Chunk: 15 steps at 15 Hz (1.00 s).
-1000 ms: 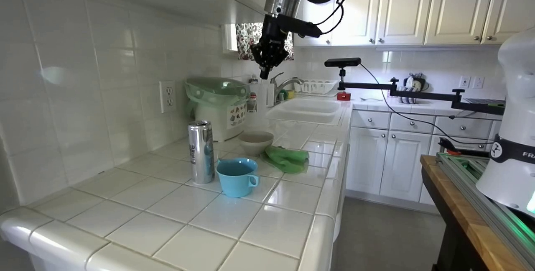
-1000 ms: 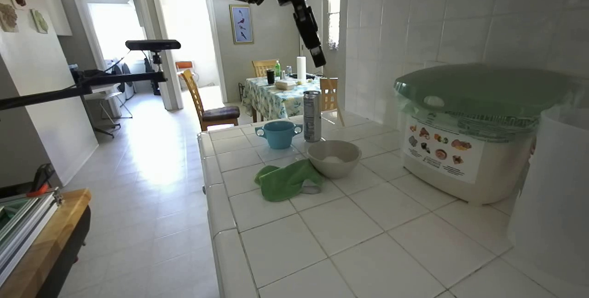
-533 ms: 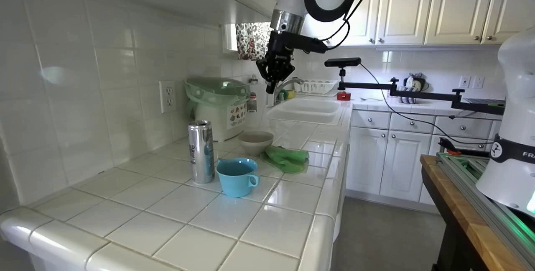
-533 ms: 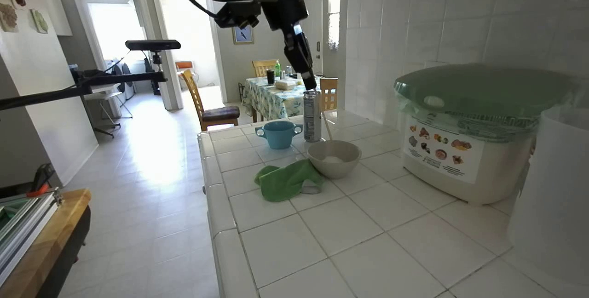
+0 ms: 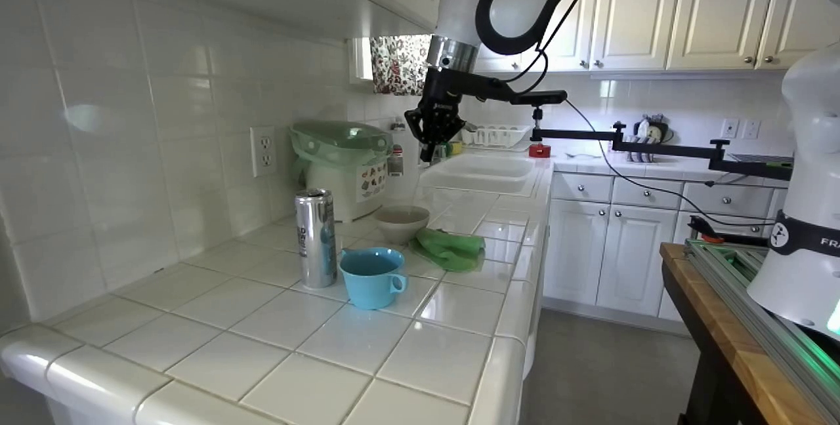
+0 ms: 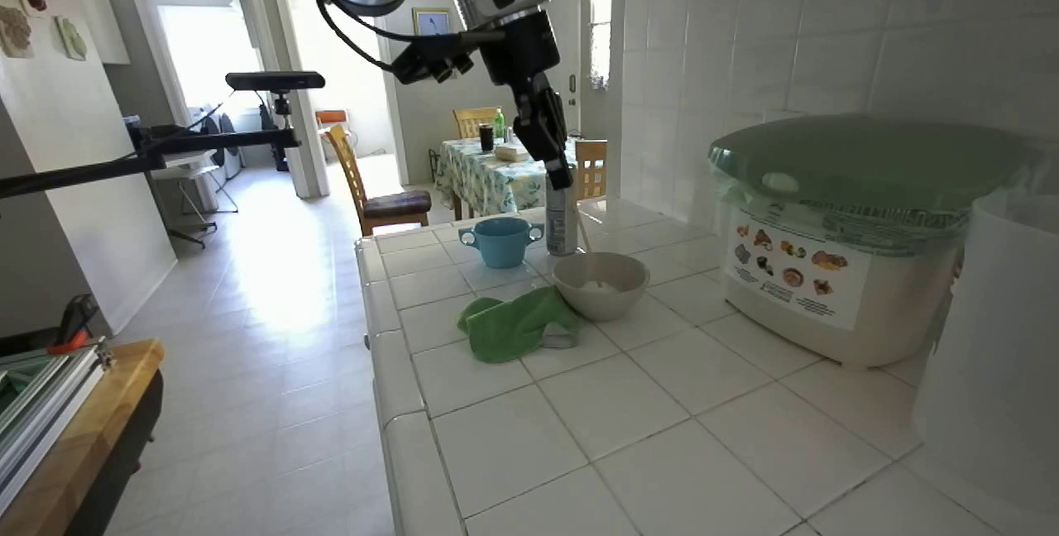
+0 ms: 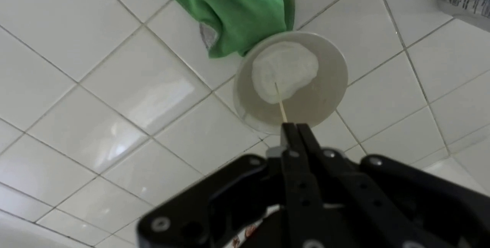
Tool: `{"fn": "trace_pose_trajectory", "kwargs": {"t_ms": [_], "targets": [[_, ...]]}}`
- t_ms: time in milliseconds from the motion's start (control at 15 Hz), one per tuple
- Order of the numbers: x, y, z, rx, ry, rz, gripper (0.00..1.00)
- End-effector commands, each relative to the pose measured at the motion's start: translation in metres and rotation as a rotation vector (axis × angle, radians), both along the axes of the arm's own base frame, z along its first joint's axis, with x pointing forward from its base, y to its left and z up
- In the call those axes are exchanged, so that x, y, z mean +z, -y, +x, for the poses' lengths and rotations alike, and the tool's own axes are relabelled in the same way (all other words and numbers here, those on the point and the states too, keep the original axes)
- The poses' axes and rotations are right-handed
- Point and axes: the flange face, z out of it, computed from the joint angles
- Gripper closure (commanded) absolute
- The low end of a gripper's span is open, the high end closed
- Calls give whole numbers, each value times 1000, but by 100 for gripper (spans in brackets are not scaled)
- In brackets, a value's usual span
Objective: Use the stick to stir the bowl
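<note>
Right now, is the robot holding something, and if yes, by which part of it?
Yes, the stick: the gripper is closed on its upper part, and the rest slants down below. Its very top cannot be seen.

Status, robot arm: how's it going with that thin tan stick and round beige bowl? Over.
Black gripper shut on thin tan stick. Tip in round beige bowl; contact with white contents unclear. Crumpled green cloth beside bowl, probably no hindrance.

Black gripper [image 7: 296,126], screws [image 7: 160,224] apparently silver
</note>
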Motion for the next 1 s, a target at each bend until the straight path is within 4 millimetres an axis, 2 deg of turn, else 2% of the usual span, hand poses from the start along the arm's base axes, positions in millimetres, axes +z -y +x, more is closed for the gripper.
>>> {"fn": "trace_pose_trajectory", "kwargs": {"t_ms": [0, 333, 933], "targets": [[-7, -2, 8, 0, 21, 38, 99], [-18, -11, 9, -11, 26, 76, 99], [-26, 12, -13, -92, -13, 80, 99]]}}
